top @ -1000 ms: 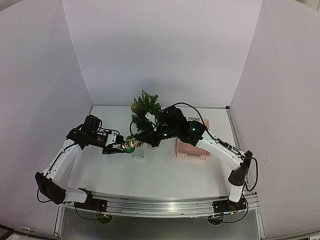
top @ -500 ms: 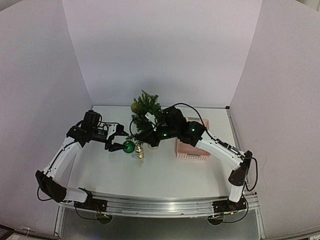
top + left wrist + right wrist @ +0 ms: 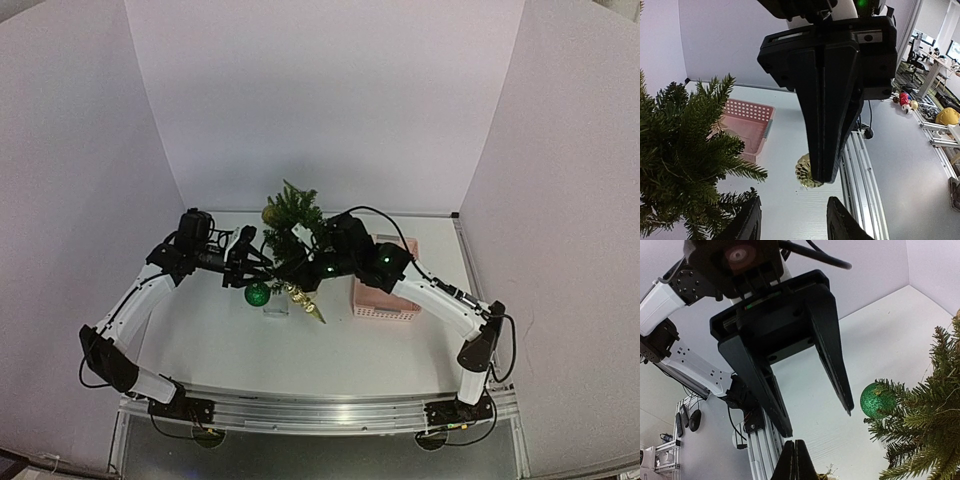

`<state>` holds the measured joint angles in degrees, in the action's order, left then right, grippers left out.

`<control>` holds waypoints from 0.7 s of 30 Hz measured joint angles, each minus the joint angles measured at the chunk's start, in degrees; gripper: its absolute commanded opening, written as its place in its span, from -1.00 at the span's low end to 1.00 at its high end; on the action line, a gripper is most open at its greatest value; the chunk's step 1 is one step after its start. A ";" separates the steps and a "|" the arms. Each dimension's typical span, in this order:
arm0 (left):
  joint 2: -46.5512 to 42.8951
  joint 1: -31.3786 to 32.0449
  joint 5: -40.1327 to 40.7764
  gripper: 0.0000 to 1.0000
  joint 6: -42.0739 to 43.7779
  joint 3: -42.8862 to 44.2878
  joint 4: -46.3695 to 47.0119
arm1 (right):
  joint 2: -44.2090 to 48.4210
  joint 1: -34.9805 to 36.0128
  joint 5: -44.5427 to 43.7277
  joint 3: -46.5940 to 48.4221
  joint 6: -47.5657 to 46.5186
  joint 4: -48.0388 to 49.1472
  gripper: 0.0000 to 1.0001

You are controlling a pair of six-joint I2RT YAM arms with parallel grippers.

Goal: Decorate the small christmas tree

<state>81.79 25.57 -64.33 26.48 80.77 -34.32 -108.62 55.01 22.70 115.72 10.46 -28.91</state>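
green bauble (image 3: 876, 400) sat at the lower branches of the small christmas tree (image 3: 293, 225), mid-counter (image 3: 330, 350) toward the back. left claw (image 3: 792, 222) gaped empty beside it; right claw (image 3: 795, 460) was clenched, gold ornament hanging from it. gold ornament not hung yet; next, move left claw closer to the right one.

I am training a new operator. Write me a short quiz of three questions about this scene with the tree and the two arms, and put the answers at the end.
1. True or false: in the top view, the pink basket stands to the right of the small christmas tree.
2. Compare the left end effector and the right end effector. Which one has its fingers pressed together? A) left B) right C) both
3. Fill in: the ball ornament beside the tree's low branches is ____ in colour.

Key: 1 true; 2 B; 3 green.
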 measured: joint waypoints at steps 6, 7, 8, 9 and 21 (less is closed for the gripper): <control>1.58 2.31 -1.06 -0.29 -2.08 0.02 3.03 | 0.06 -0.03 -0.92 -0.09 -0.04 0.29 -1.00; 1.81 2.55 -1.35 -0.31 -2.28 0.06 3.36 | 0.12 -0.07 -1.22 -0.29 -0.11 0.41 -1.00; 2.01 2.77 -1.64 -0.33 -2.29 0.11 3.44 | 0.20 -0.07 -1.48 -0.51 -0.18 0.51 -1.00; 2.13 2.96 -1.83 -0.36 -2.14 0.12 3.42 | 0.26 -0.09 -1.62 -0.84 -0.36 0.64 -1.00; 2.66 3.54 -4.06 -0.51 0.05 0.61 2.39 | 0.74 -0.49 -0.89 -2.15 -3.11 1.02 -1.00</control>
<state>84.44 29.11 -68.39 26.53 81.38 -31.93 -107.88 54.52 21.81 113.57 7.36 -27.89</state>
